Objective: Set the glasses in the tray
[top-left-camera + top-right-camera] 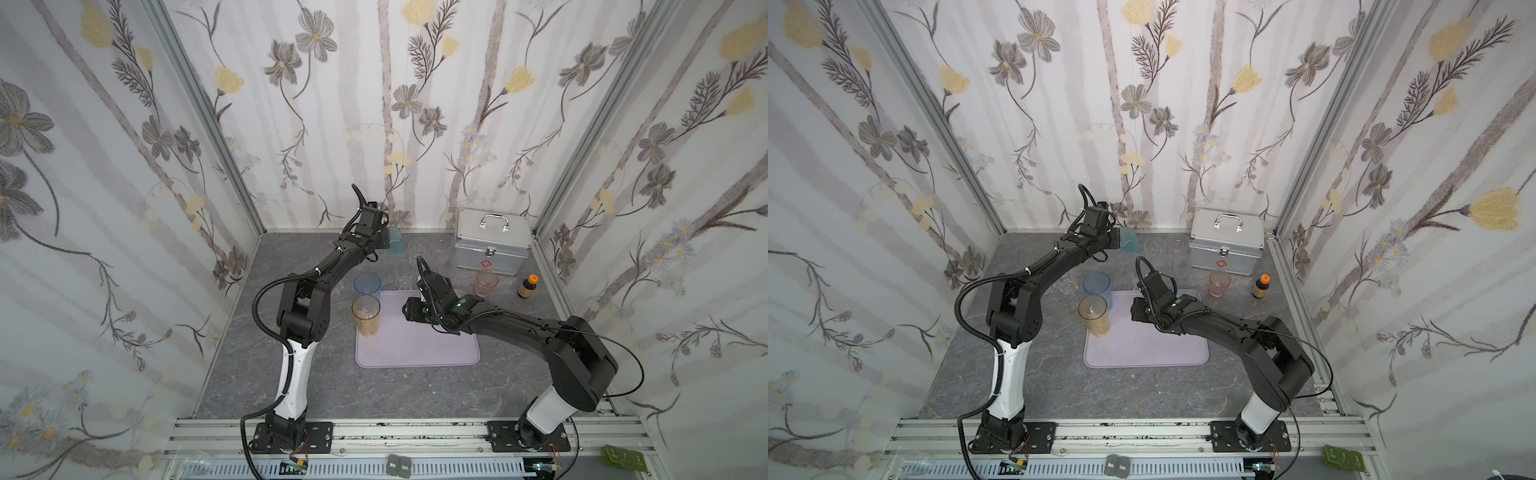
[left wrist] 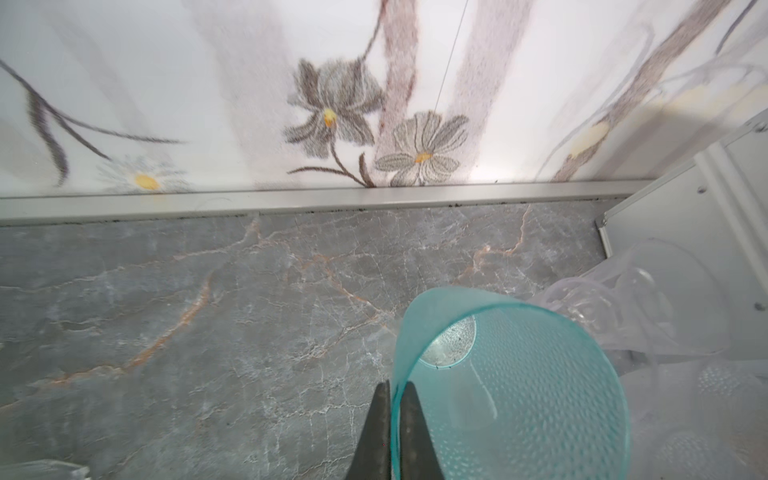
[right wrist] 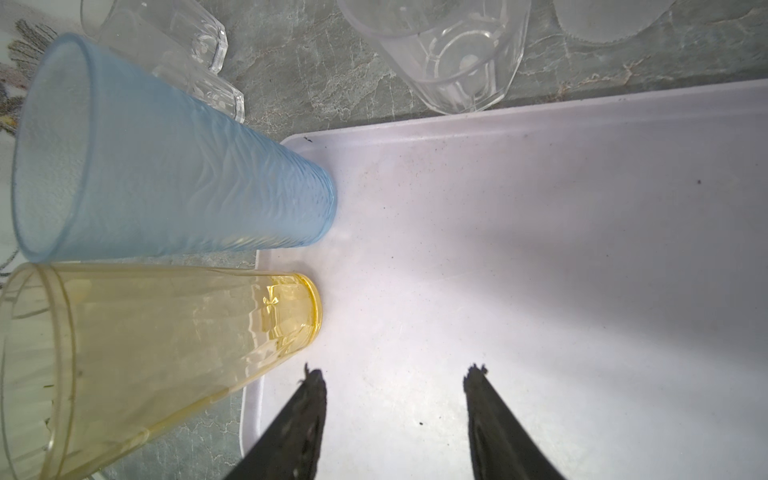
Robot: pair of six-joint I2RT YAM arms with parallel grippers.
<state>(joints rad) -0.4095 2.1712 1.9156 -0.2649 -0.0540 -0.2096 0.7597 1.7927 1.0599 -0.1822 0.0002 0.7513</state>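
My left gripper (image 2: pixel 395 384) is at the back of the table, shut on the rim wall of a teal glass (image 2: pixel 519 395), one finger inside and one outside. Both top views show that teal glass (image 1: pixel 395 241) (image 1: pixel 1128 240) near the back wall. The lilac tray (image 1: pixel 415 345) (image 3: pixel 540 249) lies mid-table. A blue glass (image 1: pixel 367 284) (image 3: pixel 166 166) and an amber glass (image 1: pixel 366 313) (image 3: pixel 145 340) stand upright at the tray's left edge. My right gripper (image 3: pixel 395 374) (image 1: pixel 405 311) hangs open and empty over the tray, beside the amber glass.
Clear glasses (image 1: pixel 419 249) (image 3: pixel 453 54) stand behind the tray. A pink glass (image 1: pixel 486 283) is to the right. A silver case (image 1: pixel 492 245) fills the back right corner, with a small brown bottle (image 1: pixel 528 286) in front of it. Frosted clear glasses (image 2: pixel 665 299) crowd the teal one.
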